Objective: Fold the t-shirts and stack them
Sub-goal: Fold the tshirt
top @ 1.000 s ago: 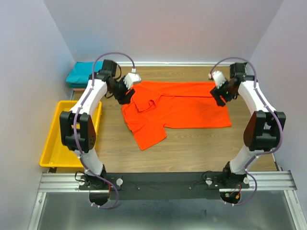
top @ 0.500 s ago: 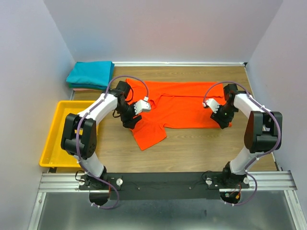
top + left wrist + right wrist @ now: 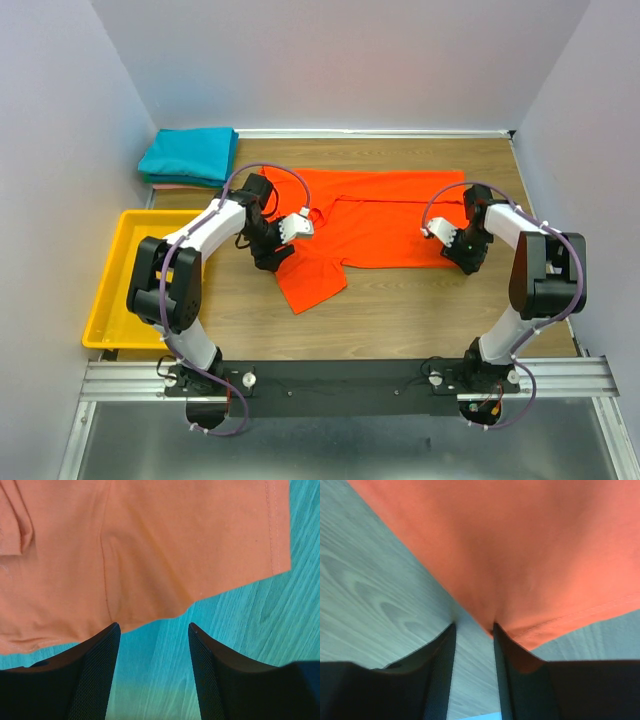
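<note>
The right gripper is closing on the orange-red t-shirt (image 3: 390,215) at its near right corner; the left gripper (image 3: 153,626) is hovering spread. The shirt is lying mostly unfolded on the table (image 3: 400,310); the teal t-shirt (image 3: 190,155) is sitting folded.

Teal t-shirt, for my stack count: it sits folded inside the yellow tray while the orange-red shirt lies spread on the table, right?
No. The top external view shows the teal t-shirt folded beyond the yellow tray, in the far left corner of the table, not inside it. The orange-red shirt is spread on the table.
</note>
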You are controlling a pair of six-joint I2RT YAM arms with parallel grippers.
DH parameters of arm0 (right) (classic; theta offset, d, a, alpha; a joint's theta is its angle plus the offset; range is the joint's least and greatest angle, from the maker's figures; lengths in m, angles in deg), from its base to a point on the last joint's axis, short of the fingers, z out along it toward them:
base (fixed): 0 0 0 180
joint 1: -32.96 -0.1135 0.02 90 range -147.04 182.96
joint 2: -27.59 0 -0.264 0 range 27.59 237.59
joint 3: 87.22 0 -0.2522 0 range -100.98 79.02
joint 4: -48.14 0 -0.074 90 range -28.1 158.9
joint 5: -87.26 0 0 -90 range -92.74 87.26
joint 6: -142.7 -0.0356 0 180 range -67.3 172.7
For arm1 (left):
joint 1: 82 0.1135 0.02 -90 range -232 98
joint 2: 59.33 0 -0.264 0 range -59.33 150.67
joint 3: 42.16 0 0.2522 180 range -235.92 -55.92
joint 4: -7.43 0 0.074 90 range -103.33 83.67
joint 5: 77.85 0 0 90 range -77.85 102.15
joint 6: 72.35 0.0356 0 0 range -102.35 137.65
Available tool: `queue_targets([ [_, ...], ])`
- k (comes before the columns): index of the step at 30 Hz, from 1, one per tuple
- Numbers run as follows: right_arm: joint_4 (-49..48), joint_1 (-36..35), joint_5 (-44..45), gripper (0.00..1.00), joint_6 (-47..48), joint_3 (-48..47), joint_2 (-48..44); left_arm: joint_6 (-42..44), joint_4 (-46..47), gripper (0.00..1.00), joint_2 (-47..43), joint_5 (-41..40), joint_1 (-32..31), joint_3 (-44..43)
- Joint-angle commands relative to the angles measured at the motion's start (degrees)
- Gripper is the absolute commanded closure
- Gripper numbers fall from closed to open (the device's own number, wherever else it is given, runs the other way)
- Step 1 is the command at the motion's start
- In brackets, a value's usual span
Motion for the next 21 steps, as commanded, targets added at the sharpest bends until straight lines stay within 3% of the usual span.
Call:
queue_targets([
  [1, -4.1, 0.0, 2.6, 0.62, 0.2, 1.2, 1.0, 0.5, 1.8, 0.35, -0.7, -1.8, -1.4, 2.2],
  [13, -6.4, 0.0, 2.7, 0.85, -1.9, 1.9, 1.4, -2.7, 7.2, 0.35, -0.9, -2.3, -5.9, 6.2],
  [16, -6.5, 0.0, 4.5, 0.98, -2.9, 1.7, 1.5, -4.1, 9.1, 0.35, -0.6, -2.8, -7.3, 7.6],
  [19, -6.5, 0.0, 4.9, 0.99, -3.2, 1.8, 1.2, -5.5, 10.4, 0.42, 0.4, -4.6, -7.4, 8.9],
  [21, -6.4, 0.0, 5.8, 0.99, -3.4, 2.0, 1.0, -5.4, 10.0, 0.55, 0.3, -6.3, -7.4, 9.5],
])
